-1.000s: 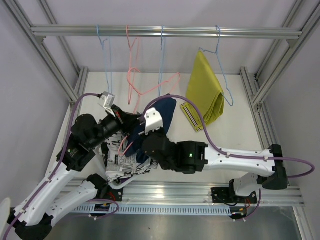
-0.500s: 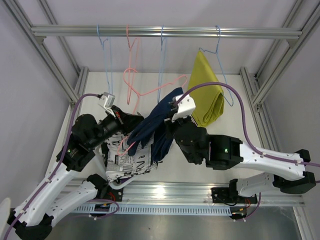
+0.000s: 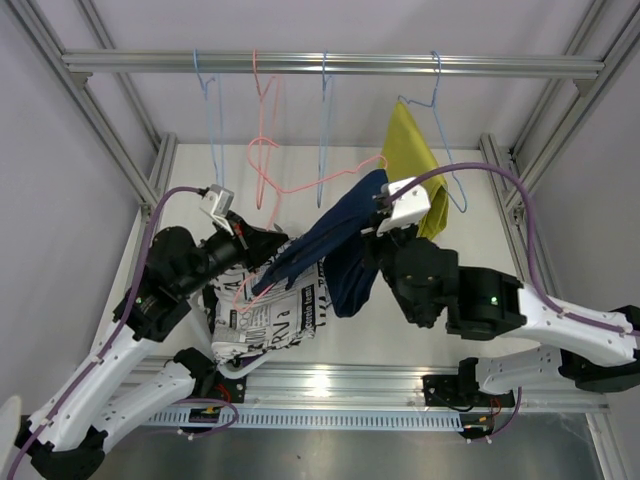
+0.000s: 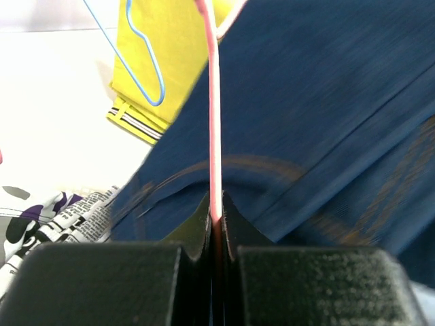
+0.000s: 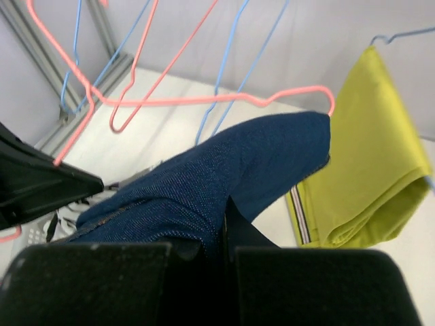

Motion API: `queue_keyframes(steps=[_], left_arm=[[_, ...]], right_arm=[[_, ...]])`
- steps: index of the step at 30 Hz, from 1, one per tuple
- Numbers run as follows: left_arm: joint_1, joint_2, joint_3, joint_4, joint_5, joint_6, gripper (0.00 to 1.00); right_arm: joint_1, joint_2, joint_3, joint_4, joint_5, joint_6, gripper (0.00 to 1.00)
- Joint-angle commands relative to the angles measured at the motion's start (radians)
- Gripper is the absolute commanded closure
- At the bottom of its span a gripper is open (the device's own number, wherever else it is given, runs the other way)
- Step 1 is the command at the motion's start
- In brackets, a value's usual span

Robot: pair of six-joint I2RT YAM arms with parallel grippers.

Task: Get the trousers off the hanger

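- The table [image 3: 468,251]: frame posts bound both sides, and the bare top lies at 3 o'clock of the cloth pile.
- The navy trousers [image 3: 335,240]: held above the table against the pink hanger [image 3: 300,186], long axis running 8 to 2 o'clock.
- The mustard trousers [image 3: 412,165]: hanging at 1 o'clock.
- The printed trousers [image 3: 265,322]: newsprint text, unreadable.
- The left jaws are clamped on the pink hanger's wire; the right jaws are clamped on the navy trousers.
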Motion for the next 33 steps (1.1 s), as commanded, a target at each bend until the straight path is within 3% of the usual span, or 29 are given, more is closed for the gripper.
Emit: queue_keyframes(steps=[1, 10, 14, 25, 33], left_arm=[[0.000, 0.017, 0.037, 0.010, -0.005, 0.051, 1.00], [-0.215, 0.118, 0.058, -0.067, -0.222, 0.106, 1.00], [-0.259, 0.170, 0.075, -0.096, -0.274, 0.129, 1.00], [-0.298, 0.313, 0.113, -0.153, -0.300, 0.204, 1.00], [-0.301, 0.195, 0.127, -0.119, -0.266, 0.241, 1.00]], right_arm=[[-0.008, -0.073, 0.101, 0.058, 0.079, -0.087, 1.00], [-0.024, -0.116, 0.155, 0.124, 0.072, -0.190, 1.00], [-0.025, -0.139, 0.181, 0.141, 0.062, -0.225, 1.00], [-0.025, -0.160, 0.292, 0.067, 0.069, -0.270, 1.00], [-0.025, -0.194, 0.285, 0.007, 0.080, -0.248, 1.00]])
